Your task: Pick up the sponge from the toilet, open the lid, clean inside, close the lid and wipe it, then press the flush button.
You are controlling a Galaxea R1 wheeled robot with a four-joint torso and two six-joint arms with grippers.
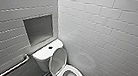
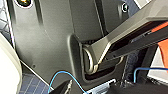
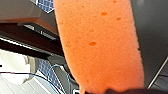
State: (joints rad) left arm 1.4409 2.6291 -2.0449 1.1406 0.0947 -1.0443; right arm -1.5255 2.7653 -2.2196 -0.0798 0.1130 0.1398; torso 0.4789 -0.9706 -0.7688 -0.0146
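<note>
The white toilet [image 1: 69, 69] stands in the corner of the tiled room, low in the head view. Its lid [image 1: 58, 60] is raised and leans back against the tank [image 1: 43, 55], so the oval bowl is open. The dark round flush button [image 1: 50, 48] sits in the middle of the tank top. The orange-red sponge [image 3: 100, 45] looms large just in front of the right wrist camera, off the toilet, with my right gripper shut on it. In the left wrist view I see nothing in my left gripper.
A recessed niche [image 1: 38, 28] is set into the left tiled wall above the tank. A metal grab bar [image 1: 14, 66] runs along that wall, low and left of the toilet. White tiles cover the right wall [image 1: 110, 33] close beside the bowl.
</note>
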